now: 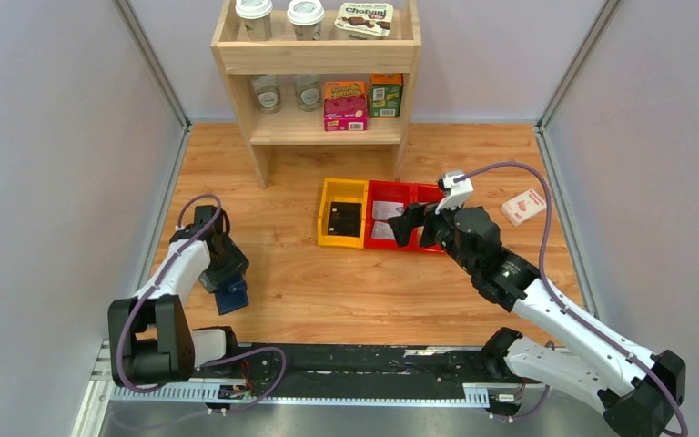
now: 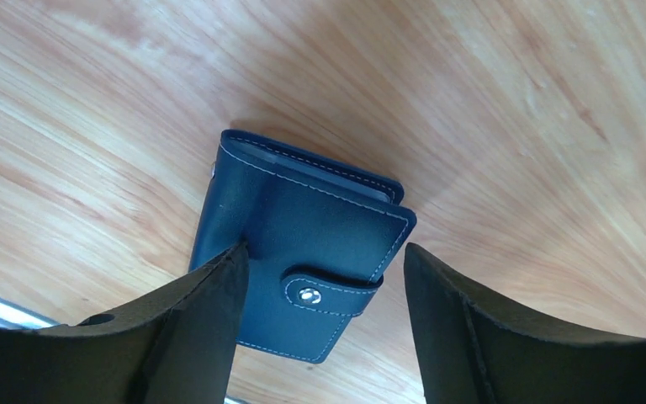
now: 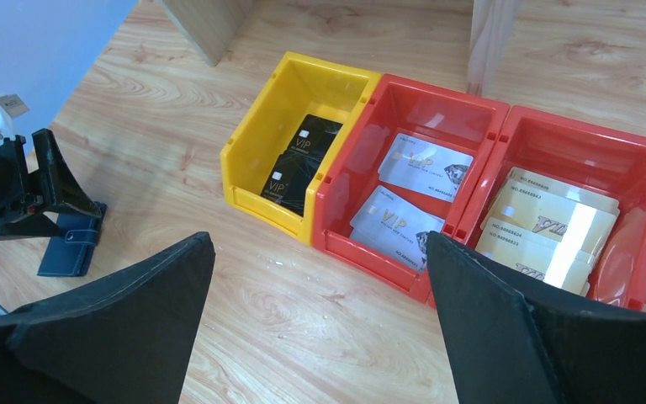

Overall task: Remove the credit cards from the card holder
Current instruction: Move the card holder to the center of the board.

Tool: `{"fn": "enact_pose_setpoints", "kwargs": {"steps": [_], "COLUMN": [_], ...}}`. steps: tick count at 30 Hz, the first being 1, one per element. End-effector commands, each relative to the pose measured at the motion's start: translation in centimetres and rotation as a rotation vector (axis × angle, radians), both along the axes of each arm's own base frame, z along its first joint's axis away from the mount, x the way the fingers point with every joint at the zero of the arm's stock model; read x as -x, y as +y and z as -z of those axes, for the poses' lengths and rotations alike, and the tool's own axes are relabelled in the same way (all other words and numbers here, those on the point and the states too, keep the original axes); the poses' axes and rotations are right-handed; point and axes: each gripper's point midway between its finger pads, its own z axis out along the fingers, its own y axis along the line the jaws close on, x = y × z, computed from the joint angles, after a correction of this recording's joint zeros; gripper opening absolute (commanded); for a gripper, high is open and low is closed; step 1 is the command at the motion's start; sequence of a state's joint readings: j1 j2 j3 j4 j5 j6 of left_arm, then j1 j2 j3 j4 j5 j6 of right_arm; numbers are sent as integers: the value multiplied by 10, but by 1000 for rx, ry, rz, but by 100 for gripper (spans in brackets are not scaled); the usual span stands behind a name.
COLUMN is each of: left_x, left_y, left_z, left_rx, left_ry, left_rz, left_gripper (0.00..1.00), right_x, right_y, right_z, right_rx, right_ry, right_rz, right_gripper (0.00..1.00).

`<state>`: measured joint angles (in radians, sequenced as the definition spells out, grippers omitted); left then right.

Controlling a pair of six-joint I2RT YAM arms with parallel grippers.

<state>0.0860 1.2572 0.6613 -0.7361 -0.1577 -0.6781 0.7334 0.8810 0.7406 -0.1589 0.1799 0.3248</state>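
The card holder [image 2: 303,244] lies snapped shut on the counter [image 2: 513,126] between the open left jaws, ungripped; right jaws wide, empty; unsnapping and emptying it seemingly remain

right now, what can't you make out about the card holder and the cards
- Left wrist: the card holder is snapped shut; its cover hides any cards inside.
- Left wrist: whether the left fingers touch it is unclear.
- Right wrist: the right fingers cover the rightmost red bin's near corner.
- Top: print on the black cards in the yellow bin is too small.
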Motion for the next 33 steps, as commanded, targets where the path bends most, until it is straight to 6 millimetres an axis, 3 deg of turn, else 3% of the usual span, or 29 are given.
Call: {"fn": "enact_pose_setpoints", "kwargs": {"steps": [1,8,12,13,16,19,22,28,33], "left_x": [-7,-18,-24,-30,-30,-22,-10,3,8], "left_y": [-56,-131,-155,-158,-145,-122,-119,-118,-115], "left_z": [-2,-5,-26,-39,-60,-63,-55,-32,-14], "left_rx": [233,367,374,375,280,141,143,262,308], "left_ry": [-113,-192,-217,-245,-262,-248,-210,-195,-164], "left_rz": [-35,-41,15,49,121,244,353,369,363], "left_gripper": [74,72,72,72,72,72,69,68,57], "right_x": [1,7,10,11,16,23,30,46,54], "right_y": [0,-2,-3,-2,5,12,21,38,43], "right_z": [-20,-21,-17,-16,-18,-20,-21,-19,-20], "right_rx": [-62,-79,-80,-80,-94,-116,-137,-134,-129], "right_ry": [-61,-71,-72,-71,-78,-78,-81,-47,-43], "right_rz": [15,5,-4,-10,-61,-111,-179,-309,-364], "right_gripper": [100,100,100,100,100,100,100,100,100]}}
